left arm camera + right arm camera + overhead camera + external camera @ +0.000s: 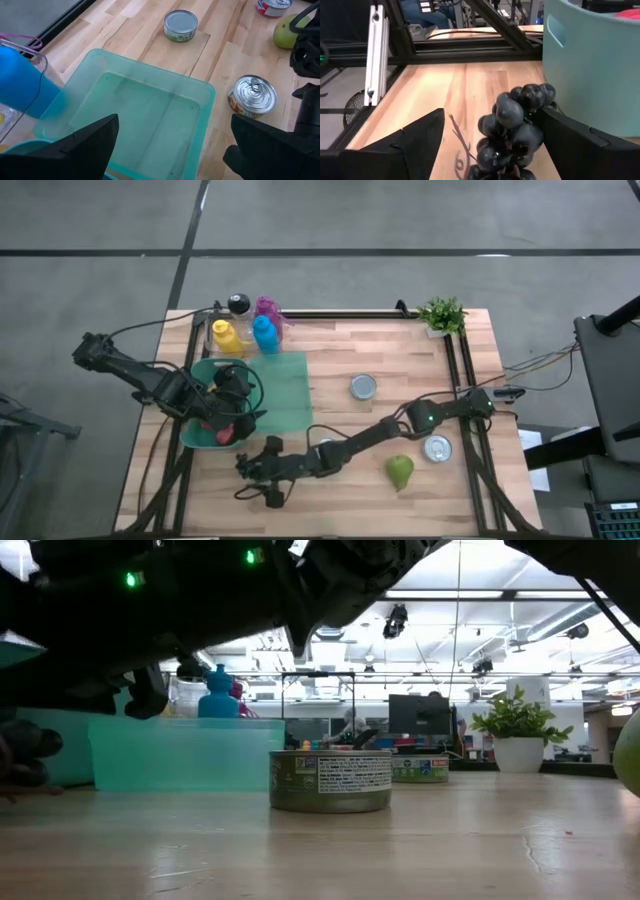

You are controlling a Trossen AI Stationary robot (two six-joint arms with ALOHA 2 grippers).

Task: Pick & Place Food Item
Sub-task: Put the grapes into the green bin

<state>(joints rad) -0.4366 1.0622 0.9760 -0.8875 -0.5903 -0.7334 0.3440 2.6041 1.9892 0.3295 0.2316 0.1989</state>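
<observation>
A bunch of dark purple grapes [512, 131] lies on the wooden table near its front left, beside a round teal bowl [590, 65]. A red item [226, 433] sits in the bowl. My right gripper [492, 114] reaches in low from the table's right side. It is open, with one finger on each side of the bunch; in the high view it [257, 477] shows below the bowl. My left gripper [175, 150] hangs open above the bowl and a clear green box [145, 110], holding nothing. My right gripper stands open around the grapes, pointing nearly level toward the table's left edge. One finger [570, 137] lies close beside the bunch, and I cannot tell whether it touches. The other finger [415, 142] is clear of it. The bunch rests on the table.
Three tin cans [363, 387] [437, 448] [252, 95] and a green pear [400, 472] stand on the table's middle and right. Coloured bottles [264, 333] are at the far left and a potted plant [442, 314] at the far right. Dark frame rails [455, 370] run along the edges.
</observation>
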